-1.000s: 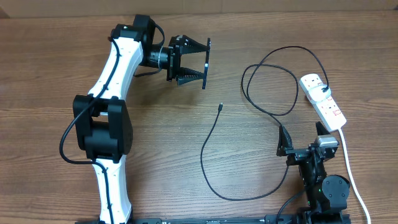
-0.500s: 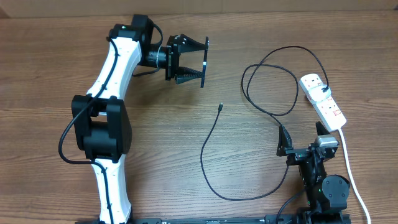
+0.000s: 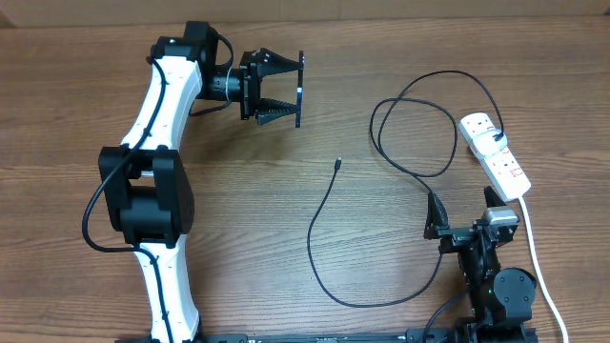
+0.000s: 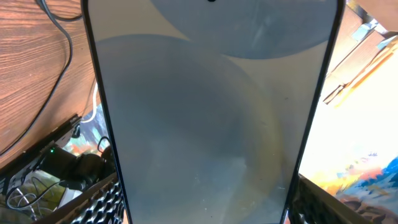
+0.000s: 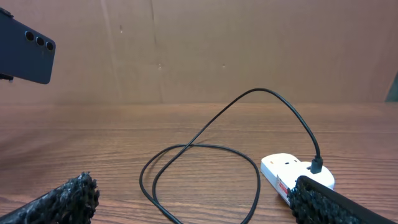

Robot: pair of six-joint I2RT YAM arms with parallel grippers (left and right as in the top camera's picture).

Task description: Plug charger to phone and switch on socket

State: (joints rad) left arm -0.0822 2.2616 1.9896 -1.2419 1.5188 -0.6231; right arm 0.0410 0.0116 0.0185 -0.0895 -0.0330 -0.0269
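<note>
The left gripper (image 3: 291,89) is clamped on the phone (image 4: 211,124), gripping it across its width with one finger on each long edge. It holds the phone off the bench (image 3: 238,191). The screen faces back toward the wrist, and the dark rear with its row of lenses faces away from the gripper.

The right gripper (image 3: 461,202) is spread wide and has nothing between its fingers (image 5: 62,199).

The charger (image 3: 319,205) lies on the bench. Its small plug tip (image 3: 338,164) is out beyond the phone's rear and well apart from the left gripper. The cable passes close by the right gripper and makes a loop just ahead of it.

The socket (image 3: 496,152) lies ahead of the right gripper and toward its right side. The charger's white plug (image 5: 317,165) sits in one of its outlets. The socket's white cord (image 3: 536,248) runs back along the right gripper's right side.
</note>
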